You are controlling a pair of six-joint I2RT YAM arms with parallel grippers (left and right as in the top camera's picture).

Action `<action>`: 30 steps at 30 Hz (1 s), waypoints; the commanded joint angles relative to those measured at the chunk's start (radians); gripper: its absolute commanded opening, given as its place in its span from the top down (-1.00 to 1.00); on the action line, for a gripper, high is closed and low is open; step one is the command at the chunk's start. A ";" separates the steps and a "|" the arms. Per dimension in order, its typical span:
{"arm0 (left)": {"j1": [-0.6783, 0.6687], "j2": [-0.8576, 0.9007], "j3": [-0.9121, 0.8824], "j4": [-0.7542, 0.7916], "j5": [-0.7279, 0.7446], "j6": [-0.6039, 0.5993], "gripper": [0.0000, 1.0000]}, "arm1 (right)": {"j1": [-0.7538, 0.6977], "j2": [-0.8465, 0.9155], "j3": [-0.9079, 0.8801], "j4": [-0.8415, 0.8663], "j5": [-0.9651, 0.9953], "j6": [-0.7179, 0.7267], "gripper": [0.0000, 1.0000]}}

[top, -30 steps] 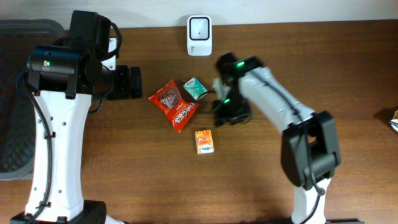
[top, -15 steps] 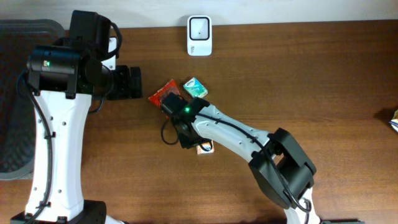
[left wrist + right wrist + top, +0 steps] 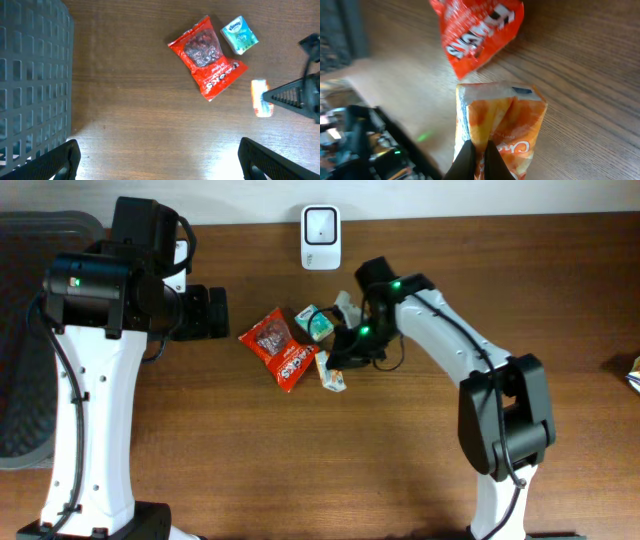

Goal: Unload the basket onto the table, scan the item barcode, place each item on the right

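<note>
My right gripper (image 3: 342, 361) is shut on an orange-and-white packet (image 3: 333, 374), pinching a fold of its wrapper. In the right wrist view the black fingertips (image 3: 470, 161) squeeze the packet (image 3: 507, 117) just above the wooden table. The white barcode scanner (image 3: 321, 225) stands at the table's back edge, well apart from the packet. My left gripper (image 3: 210, 313) hovers at the left, open and holding nothing. The left wrist view has its fingers (image 3: 62, 157) spread wide over bare wood, with the packet (image 3: 261, 98) at the right.
A red snack bag (image 3: 281, 348) lies just left of the packet, and a small teal tissue pack (image 3: 314, 322) sits behind it. A dark grey mesh basket (image 3: 25, 340) stands at the far left. A small object (image 3: 634, 375) pokes in at the right edge.
The right jaws have closed on the orange packet. The arm has swung back right from over the red bag, and the packet now sits higher and tilted. The left arm has not moved.
</note>
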State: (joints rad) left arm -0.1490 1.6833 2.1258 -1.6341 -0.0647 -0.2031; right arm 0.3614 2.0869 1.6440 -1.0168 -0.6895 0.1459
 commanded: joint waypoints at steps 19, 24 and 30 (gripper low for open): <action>0.008 0.002 0.003 0.001 -0.011 -0.009 -0.99 | -0.286 -0.034 -0.198 -0.090 0.029 -0.196 -0.29; 0.008 0.002 0.003 0.001 -0.011 -0.009 -0.98 | -0.170 -0.022 -0.299 0.085 0.051 -0.108 -0.14; 0.008 0.002 0.003 0.001 -0.011 -0.009 -0.98 | -0.159 -0.019 -0.385 0.158 0.018 -0.050 0.92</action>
State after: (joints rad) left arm -0.1478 1.6833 2.1258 -1.6341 -0.0647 -0.2031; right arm 0.1974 2.0636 1.2804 -0.8593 -0.6685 0.0582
